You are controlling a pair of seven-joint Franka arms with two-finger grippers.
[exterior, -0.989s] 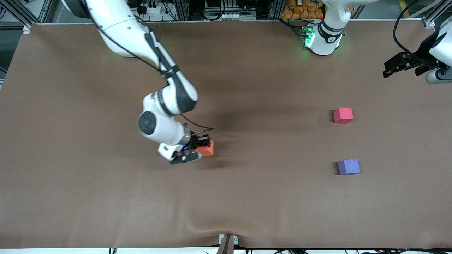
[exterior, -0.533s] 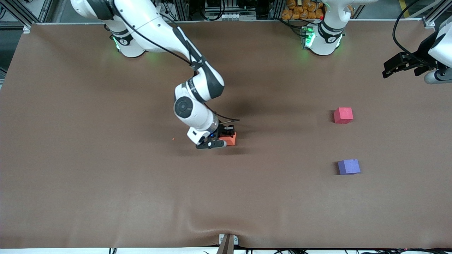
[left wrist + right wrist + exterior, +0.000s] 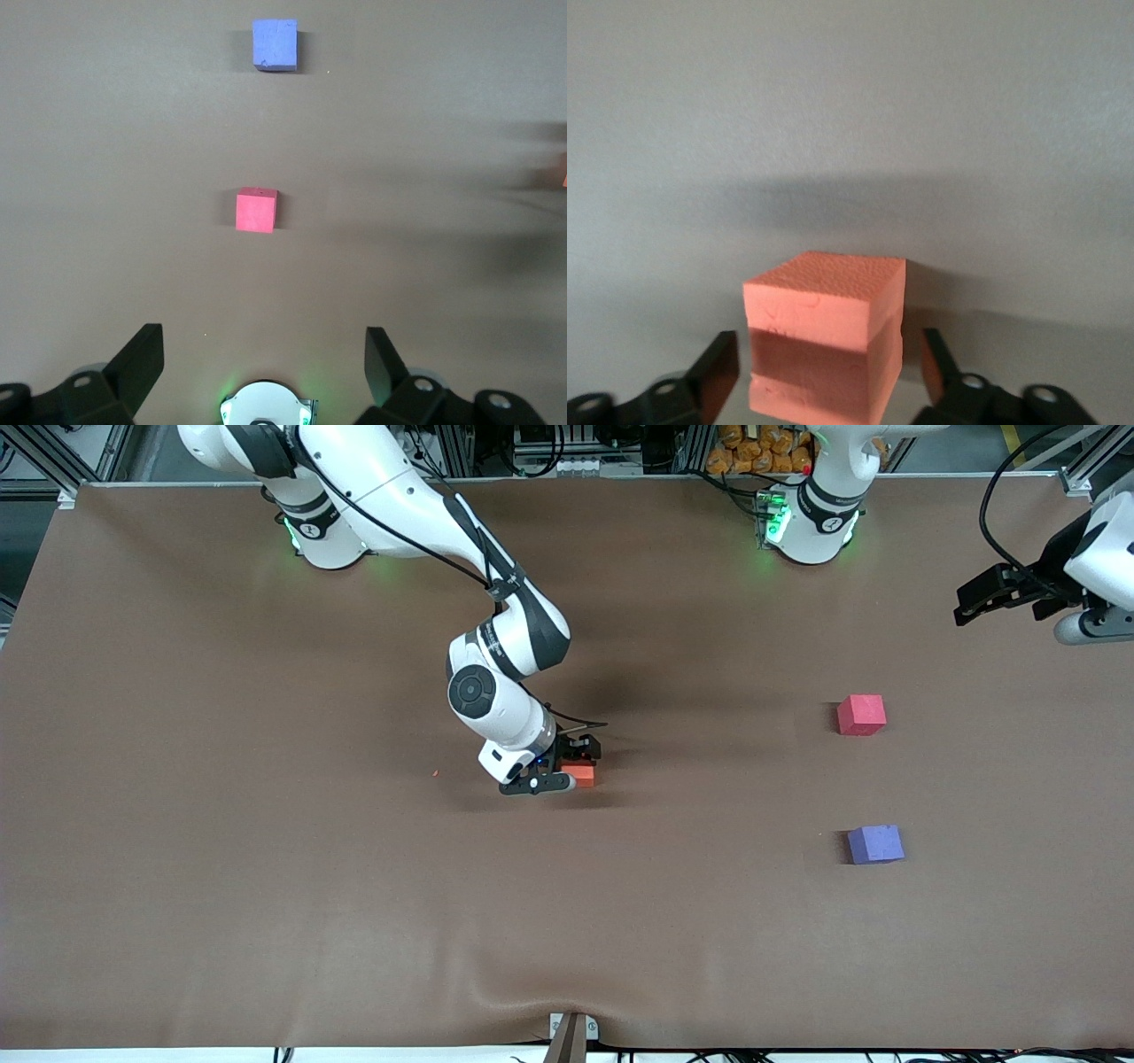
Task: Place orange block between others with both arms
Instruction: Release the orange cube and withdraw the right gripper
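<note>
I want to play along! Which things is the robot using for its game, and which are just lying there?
For the game:
orange block
red block
purple block
right hand, open around the orange block
left hand, open, waiting

Just lying there:
tiny orange crumb
brown table cover

We count three foam cubes on the brown table [image 3: 266, 921]: one orange block [image 3: 580, 776], one pinkish-red cube [image 3: 861, 715] and one purple-blue cube [image 3: 875, 844]. We count two white arms, each carrying one black gripper: right gripper [image 3: 567, 766], left gripper [image 3: 970, 602].
</note>
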